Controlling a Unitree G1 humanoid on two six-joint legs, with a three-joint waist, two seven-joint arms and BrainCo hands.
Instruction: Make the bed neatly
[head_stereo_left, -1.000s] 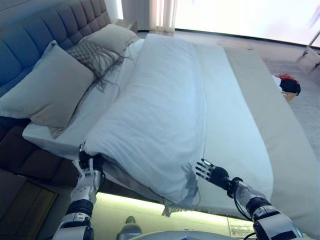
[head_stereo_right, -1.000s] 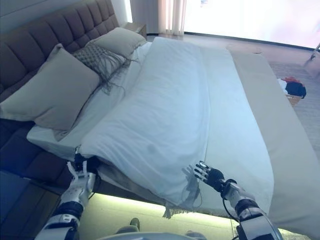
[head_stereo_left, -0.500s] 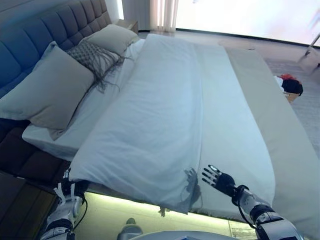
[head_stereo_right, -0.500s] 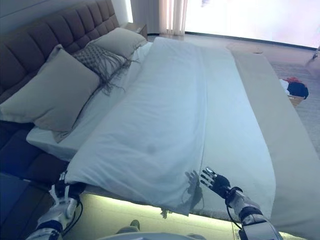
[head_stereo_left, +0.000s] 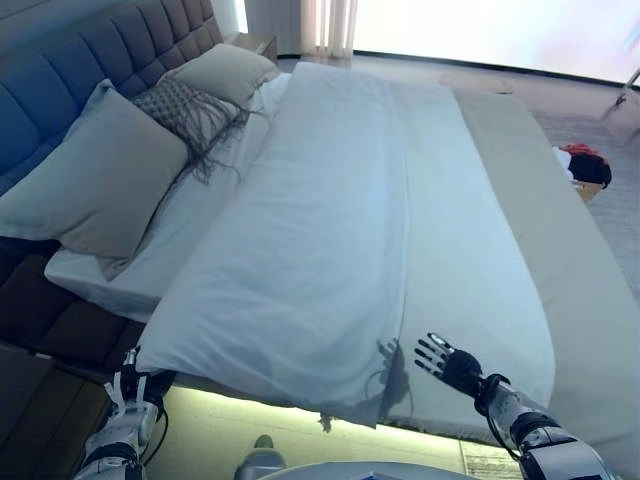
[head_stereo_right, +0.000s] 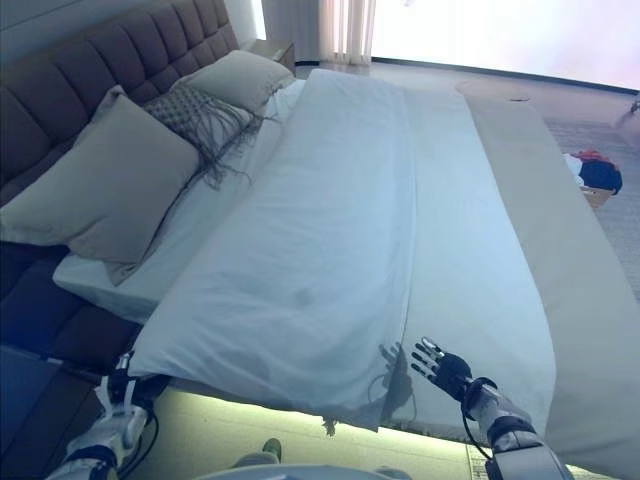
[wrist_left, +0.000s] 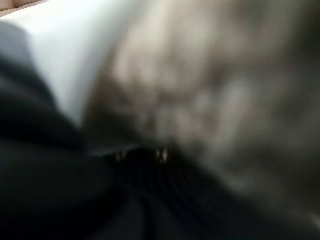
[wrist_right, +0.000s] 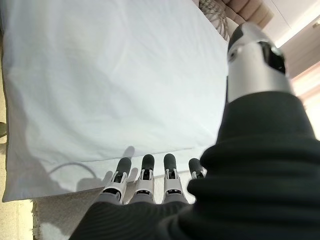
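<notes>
Lowered since a second ago, the duvet (head_stereo_left: 330, 240) lies flat on the bed (head_stereo_left: 590, 330). Your right hand (head_stereo_left: 448, 362) hovers spread; left hand (head_stereo_left: 128, 392) (fingers hidden) grips uncertainly. Draw corners evenly.

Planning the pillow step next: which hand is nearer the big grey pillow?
Left. The left hand sits below the pillow at the bed's near corner; the right hand hovers open across the duvet.
</notes>
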